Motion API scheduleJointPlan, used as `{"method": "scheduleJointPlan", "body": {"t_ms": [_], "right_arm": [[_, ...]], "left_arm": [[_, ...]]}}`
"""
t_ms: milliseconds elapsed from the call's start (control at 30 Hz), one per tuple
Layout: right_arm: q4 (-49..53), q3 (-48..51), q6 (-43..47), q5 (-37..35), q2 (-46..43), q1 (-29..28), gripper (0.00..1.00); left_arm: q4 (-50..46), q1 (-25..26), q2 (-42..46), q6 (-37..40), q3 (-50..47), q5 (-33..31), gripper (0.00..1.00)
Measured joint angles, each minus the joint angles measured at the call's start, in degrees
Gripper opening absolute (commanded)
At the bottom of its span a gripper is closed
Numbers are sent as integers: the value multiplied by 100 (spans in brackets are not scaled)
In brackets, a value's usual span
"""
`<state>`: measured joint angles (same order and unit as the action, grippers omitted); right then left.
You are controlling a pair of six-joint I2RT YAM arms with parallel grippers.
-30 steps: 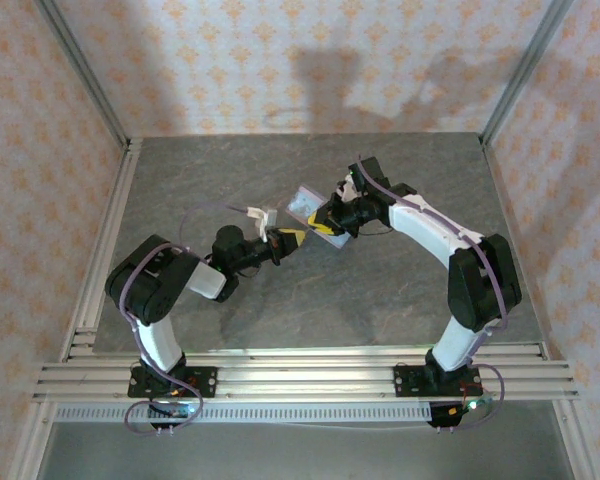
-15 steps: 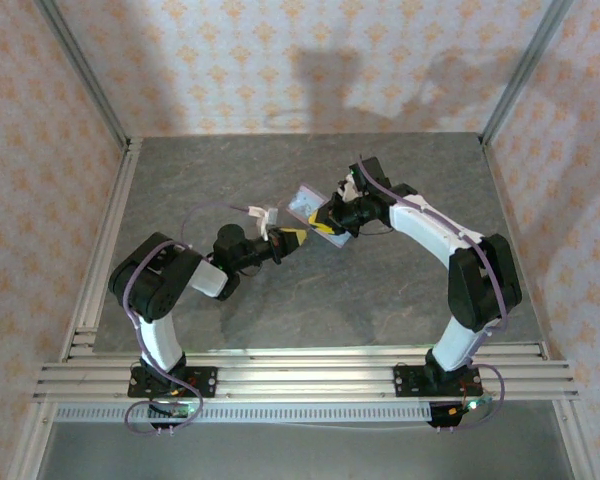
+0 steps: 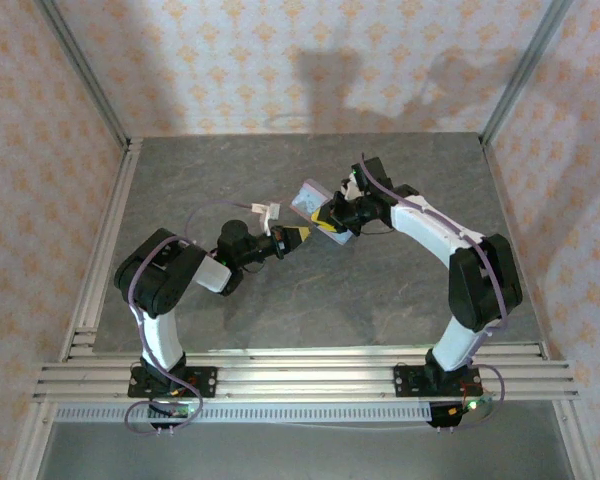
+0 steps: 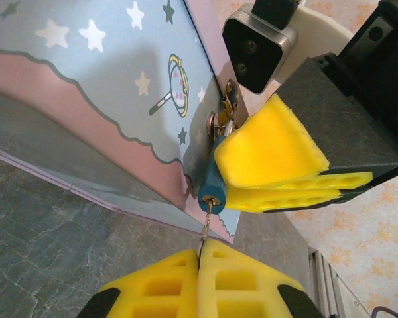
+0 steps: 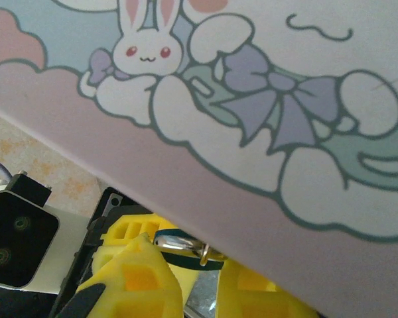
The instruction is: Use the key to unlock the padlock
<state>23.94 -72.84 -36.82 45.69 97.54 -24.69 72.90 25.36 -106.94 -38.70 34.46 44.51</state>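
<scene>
Your left end effector (image 4: 199,257) is clenched on the key (image 4: 205,225), whose head is hidden between the pads. Your right end effector (image 4: 252,180) grasps the padlock (image 4: 211,187), which is mostly covered, beside the tin (image 4: 106,79).

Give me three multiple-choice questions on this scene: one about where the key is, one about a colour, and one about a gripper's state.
1. Where is the tip of the key relative to the padlock?
A. at its keyhole end
B. through its shackle
C. pointing away from it

2. What colour is the padlock body?
A. red
B. blue
C. silver

3. What state is the left gripper in?
A. wide open
B. shut on nothing
C. shut on the key

Answers:
1 A: in the left wrist view the key runs straight up into the padlock's lower end.
2 B: the body is plainly blue.
3 C: its yellow fingers are pressed together around the key's lower part.
</scene>
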Motion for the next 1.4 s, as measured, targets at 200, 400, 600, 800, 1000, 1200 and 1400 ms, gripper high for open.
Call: {"method": "scheduleJointPlan", "body": {"t_ms": [200, 400, 600, 800, 1000, 1200, 1400], "right_arm": [[4, 0, 0, -70, 0, -2, 0], [24, 0, 20, -70, 0, -11, 0], [42, 0, 92, -70, 0, -11, 0], [149, -2, 260, -109, 0, -11, 0], [221, -35, 479, -107, 0, -13, 0], [238, -35, 647, 20, 0, -28, 0], [417, -46, 817, 234, -2, -96, 0]], "left_arm": [[-111, 90, 52, 131, -24, -291, 0], [-664, 308, 485, 693, -87, -697, 0], [-640, 302, 459, 634, -87, -737, 0], [-501, 210, 199, 256, 44, -317, 0], [-542, 186, 175, -103, 162, 149, 0], [-636, 136, 175, -195, 214, 356, 0], [-804, 55, 184, -22, 214, 308, 0]]}}
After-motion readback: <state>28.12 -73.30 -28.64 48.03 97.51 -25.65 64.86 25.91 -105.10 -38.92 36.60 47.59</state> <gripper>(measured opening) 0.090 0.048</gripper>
